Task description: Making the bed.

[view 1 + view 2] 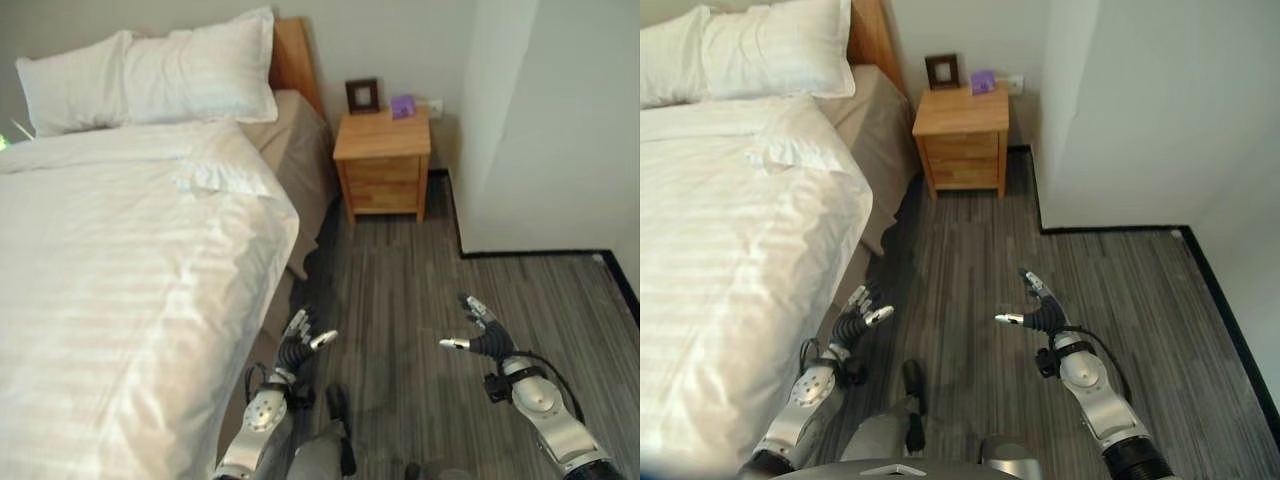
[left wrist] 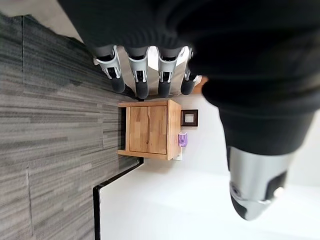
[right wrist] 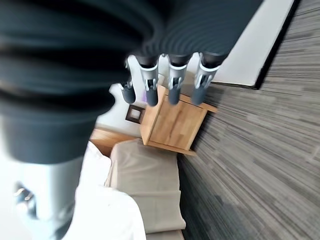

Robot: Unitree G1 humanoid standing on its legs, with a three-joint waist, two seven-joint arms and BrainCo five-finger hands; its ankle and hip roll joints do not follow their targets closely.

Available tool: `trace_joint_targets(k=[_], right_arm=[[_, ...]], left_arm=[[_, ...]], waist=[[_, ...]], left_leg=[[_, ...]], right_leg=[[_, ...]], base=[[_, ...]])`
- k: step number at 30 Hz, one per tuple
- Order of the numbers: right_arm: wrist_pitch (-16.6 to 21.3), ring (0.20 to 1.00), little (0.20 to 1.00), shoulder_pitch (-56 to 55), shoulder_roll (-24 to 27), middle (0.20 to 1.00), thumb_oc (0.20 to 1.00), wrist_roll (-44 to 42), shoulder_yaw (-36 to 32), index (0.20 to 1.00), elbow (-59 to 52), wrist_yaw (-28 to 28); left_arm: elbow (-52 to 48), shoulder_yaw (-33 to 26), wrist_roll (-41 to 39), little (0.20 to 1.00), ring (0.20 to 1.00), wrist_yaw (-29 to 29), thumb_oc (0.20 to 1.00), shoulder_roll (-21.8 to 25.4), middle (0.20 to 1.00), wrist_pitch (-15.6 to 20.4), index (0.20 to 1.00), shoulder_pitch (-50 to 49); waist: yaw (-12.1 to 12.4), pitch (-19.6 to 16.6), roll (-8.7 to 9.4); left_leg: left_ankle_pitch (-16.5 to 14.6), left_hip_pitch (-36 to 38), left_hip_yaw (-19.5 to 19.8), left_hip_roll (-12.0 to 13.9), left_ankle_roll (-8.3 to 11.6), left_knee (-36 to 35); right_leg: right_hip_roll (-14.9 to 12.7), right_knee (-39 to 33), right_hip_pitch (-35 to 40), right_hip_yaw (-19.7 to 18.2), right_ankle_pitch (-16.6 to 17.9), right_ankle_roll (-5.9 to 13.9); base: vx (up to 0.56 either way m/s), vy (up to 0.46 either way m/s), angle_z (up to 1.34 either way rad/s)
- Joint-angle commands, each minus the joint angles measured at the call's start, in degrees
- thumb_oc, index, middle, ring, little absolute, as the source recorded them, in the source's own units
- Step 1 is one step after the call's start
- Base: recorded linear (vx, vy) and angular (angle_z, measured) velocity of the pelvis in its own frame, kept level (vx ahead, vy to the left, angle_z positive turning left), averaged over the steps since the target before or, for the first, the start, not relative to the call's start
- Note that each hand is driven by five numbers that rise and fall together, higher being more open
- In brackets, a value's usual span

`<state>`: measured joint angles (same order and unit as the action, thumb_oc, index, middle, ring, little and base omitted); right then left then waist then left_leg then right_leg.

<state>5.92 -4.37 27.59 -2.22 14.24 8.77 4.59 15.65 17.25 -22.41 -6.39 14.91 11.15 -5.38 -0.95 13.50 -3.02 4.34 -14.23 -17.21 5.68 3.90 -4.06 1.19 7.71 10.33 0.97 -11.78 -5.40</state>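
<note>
Floor (image 1: 420, 290) of grey planks lies under each empty, slack-fingered robot hand (image 1: 300, 338) (image 1: 478, 330), beside bed (image 1: 120, 270) and nightstand (image 1: 383, 160).

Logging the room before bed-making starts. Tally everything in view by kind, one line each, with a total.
Pillows: 2
Duvet: 1
Nightstand: 1
Picture frame: 1
Purple box: 1
Robot hands, left hand and right hand, both open and empty: 2
Total: 8

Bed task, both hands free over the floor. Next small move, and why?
Probably reach the left hand to the duvet edge beside it. Both it and the right hand hang open, holding nothing, and the duvet's top corner lies rumpled below the pillows.
</note>
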Motion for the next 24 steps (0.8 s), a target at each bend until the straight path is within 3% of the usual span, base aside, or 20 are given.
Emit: trace_joint_targets(k=[1,3,4,6,7,8,9,10,11,12,14,15,16,19,23,24], right_arm=[[2.3,1.000,1.000,2.1,-1.1,1.000,1.000,2.5,0.3,1.000,-5.3,-0.6],[2.2,1.000,1.000,1.9,-1.8,1.000,1.000,3.6,0.7,1.000,-5.7,-0.8],[2.2,1.000,1.000,1.9,-2.2,1.000,1.000,4.1,1.1,1.000,-5.6,-0.9],[2.2,1.000,1.000,1.7,-3.1,1.000,1.000,5.0,1.4,1.000,-5.4,-0.8],[2.4,1.000,1.000,2.6,-3.2,1.000,1.000,5.0,1.8,1.000,-6.0,-0.8],[2.4,1.000,1.000,2.6,-3.1,1.000,1.000,5.0,1.8,1.000,-6.0,-0.8],[2.5,1.000,1.000,2.8,-3.5,1.000,1.000,5.5,1.9,1.000,-6.2,-0.7],[2.6,1.000,1.000,3.0,-3.5,1.000,1.000,5.8,1.9,1.000,-6.1,-0.7],[2.5,1.000,1.000,3.1,-3.6,1.000,1.000,6.0,1.8,1.000,-6.5,-0.8],[2.6,1.000,1.000,3.2,-3.5,1.000,1.000,6.0,1.8,1.000,-7.1,-0.7],[2.6,1.000,1.000,3.2,-3.5,1.000,1.000,5.5,1.7,1.000,-7.9,-0.8],[2.6,1.000,1.000,3.2,-3.3,1.000,1.000,5.1,1.3,1.000,-8.1,-0.6],[2.6,1.000,1.000,3.2,-3.5,1.000,1.000,4.8,1.2,1.000,-8.2,-0.6],[2.4,1.000,1.000,3.2,-3.6,1.000,1.000,4.7,1.0,1.000,-8.1,-0.6],[2.2,1.000,1.000,3.3,-3.4,1.000,1.000,5.0,1.2,1.000,-8.0,-0.8],[2.3,1.000,1.000,2.9,-2.9,1.000,1.000,5.2,1.5,1.000,-7.6,-1.3]], left_arm=[[-6.7,-1.6,-0.5,1.000,1.000,0.2,1.000,1.5,1.000,2.7,1.000,0.9],[-7.2,-1.1,-0.4,1.000,1.000,0.4,1.000,1.7,1.000,2.5,1.000,0.7],[-7.3,-1.0,-0.1,1.000,1.000,0.3,1.000,2.0,1.000,2.2,1.000,0.7],[-6.6,-0.3,0.2,1.000,1.000,0.5,1.000,2.3,1.000,1.9,1.000,1.7],[-6.8,0.4,0.9,1.000,1.000,0.3,1.000,3.5,1.000,1.5,1.000,3.0],[-6.8,0.3,0.9,1.000,1.000,0.3,1.000,3.5,1.000,1.5,1.000,3.0],[-6.9,0.5,1.4,1.000,1.000,0.6,1.000,4.2,1.000,1.6,1.000,3.6],[-6.7,0.4,1.3,1.000,1.000,0.6,1.000,4.6,1.000,1.4,1.000,4.3],[-6.4,0.4,1.5,1.000,1.000,0.6,1.000,4.9,1.000,1.5,1.000,5.1],[-6.5,0.4,1.4,1.000,1.000,0.8,1.000,5.1,1.000,1.4,1.000,5.3],[-6.7,0.6,1.3,1.000,1.000,1.1,1.000,5.3,1.000,1.4,1.000,4.7],[-6.7,0.2,1.1,1.000,1.000,1.3,1.000,5.3,1.000,1.6,1.000,4.6],[-6.4,0.0,1.3,1.000,1.000,1.4,1.000,5.1,1.000,1.7,1.000,4.7],[-5.4,-0.8,1.4,1.000,1.000,1.3,1.000,4.8,1.000,2.0,1.000,5.3],[-4.5,-1.1,1.8,1.000,1.000,1.2,1.000,4.5,1.000,2.1,1.000,5.7],[-4.3,-1.5,1.7,1.000,1.000,1.3,1.000,4.1,1.000,2.3,1.000,5.4]], waist=[[1.6,-1.8,1.53],[2.5,-3.1,2.41],[2.9,-3.8,3.75],[3.0,-4.2,5.02],[1.9,-3.1,5.09],[2.1,-3.3,4.67],[1.3,-2.5,3.23],[1.0,-2.0,2.67],[0.0,-1.4,3.18],[-0.8,-1.1,2.79],[-2.6,-0.5,2.90],[-4.0,-0.6,3.98],[-4.7,-0.6,4.23],[-6.0,-0.5,4.33],[-6.9,-0.6,4.01],[-7.8,-1.3,4.34]], left_leg=[[6.3,3.3,-1.0,1.5,1.53,-0.9],[8.0,4.2,-1.1,1.1,0.67,-0.9],[7.4,5.4,-1.0,-0.4,-0.45,-0.9],[5.4,8.1,-1.6,-2.0,-2.05,-0.9],[3.0,11.7,-0.8,-2.3,-3.13,-0.9],[3.2,11.4,-1.0,-1.8,-3.07,-0.9],[0.6,14.9,-0.1,-1.1,-3.79,-0.9],[-0.4,16.1,0.0,-0.9,-3.90,-0.9],[-1.6,17.4,1.0,-1.8,-3.84,-0.9],[-2.1,18.0,1.7,-1.7,-3.67,-0.9],[-4.3,21.0,4.2,-2.6,-3.17,-0.9],[-5.8,22.4,5.8,-3.3,-2.32,-0.9],[-7.1,23.6,7.0,-3.4,-2.01,-0.9],[-9.2,26.2,9.1,-3.3,-1.28,-0.9],[-11.2,29.0,10.8,-2.9,-0.95,-0.9],[-13.7,33.3,13.2,-2.8,-0.99,-0.9]], right_leg=[[-5.6,-11.7,11.2,-2.8,1.5,11.43],[-6.8,-8.3,11.4,-3.7,1.3,12.57],[-8.1,-4.7,11.0,-3.2,2.7,14.16],[-9.4,5.3,7.0,-3.1,10.4,18.68],[-9.2,19.9,1.3,-2.8,20.6,20.40],[-8.7,19.8,0.9,-3.1,21.0,20.40],[-9.2,26.5,-4.5,-0.9,22.4,20.40],[-11.1,27.5,-7.4,1.2,21.6,20.19],[-14.2,26.5,-9.4,4.0,18.6,18.92],[-14.7,24.9,-11.1,5.5,17.3,17.92],[-12.6,16.4,-13.8,6.2,12.6,15.79],[-10.7,3.8,-15.3,3.9,11.5,15.46],[-10.1,-2.1,-15.3,2.3,12.3,15.33],[-9.2,-9.1,-17.5,-0.1,15.2,16.08],[-8.2,-10.6,-19.5,-1.1,17.1,16.63],[-7.8,-8.6,-19.1,-4.0,17.5,16.30]], base=[[0.69,0.054,-0.54],[0.61,0.049,-0.81],[0.52,0.016,-0.67],[0.55,0.020,-0.39],[0.43,0.022,-0.10],[0.56,0.045,0.37],[0.44,0.066,0.54],[0.58,0.042,0.50],[0.43,-0.022,0.70],[0.43,-0.074,0.85],[0.58,-0.179,0.94],[0.67,-0.283,0.88],[0.50,-0.213,0.82],[0.35,-0.141,0.66],[0.35,-0.155,0.45],[0.48,-0.299,0.41]])
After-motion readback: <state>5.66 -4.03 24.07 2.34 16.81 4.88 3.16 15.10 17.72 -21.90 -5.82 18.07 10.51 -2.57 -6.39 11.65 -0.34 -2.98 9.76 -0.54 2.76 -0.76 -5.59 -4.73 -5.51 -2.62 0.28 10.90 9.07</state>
